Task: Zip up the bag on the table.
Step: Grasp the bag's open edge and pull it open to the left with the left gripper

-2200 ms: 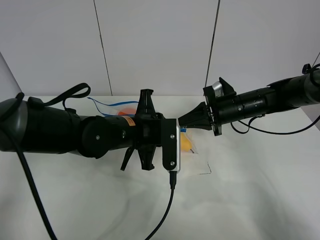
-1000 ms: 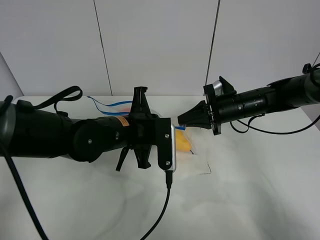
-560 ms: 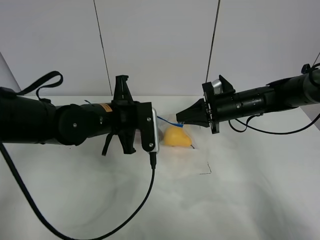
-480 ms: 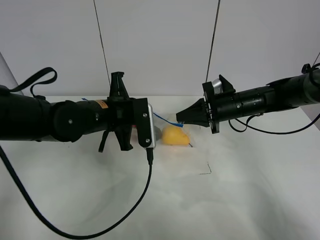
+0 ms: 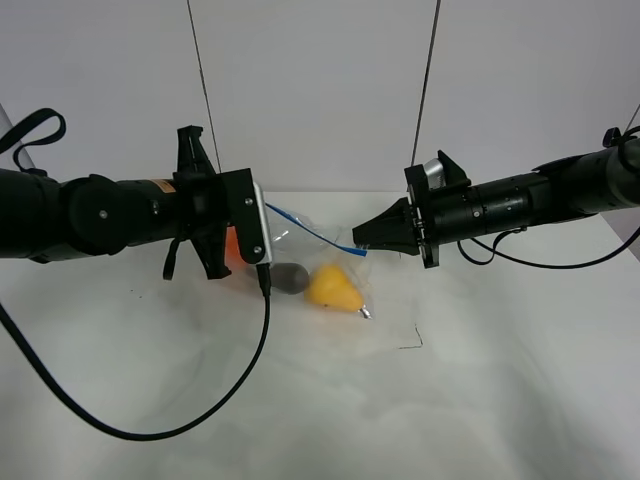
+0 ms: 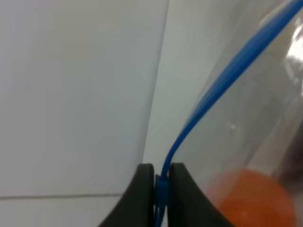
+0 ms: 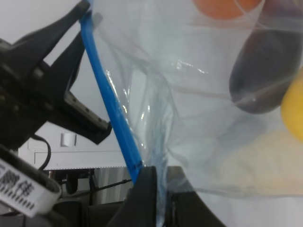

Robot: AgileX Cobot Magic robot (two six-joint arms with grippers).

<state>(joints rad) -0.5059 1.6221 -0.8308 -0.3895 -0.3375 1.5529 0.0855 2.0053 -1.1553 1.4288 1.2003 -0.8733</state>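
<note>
1. The bag (image 5: 318,262) rests on the table (image 5: 480,380) between the arms, with a pear (image 5: 335,288) inside it. Its blue zip strip (image 5: 315,232) is lifted and reaches the right gripper (image 5: 361,247).
2. The left gripper (image 6: 161,176) is clamped on the zip strip.
3. The right gripper pinches the strip's other end, with the bag hanging beside it.

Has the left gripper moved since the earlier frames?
Yes. The left gripper slid leftward along the blue zip strip, from nearer the right wall seam to nearer the left wall seam, away from the right gripper.
</note>
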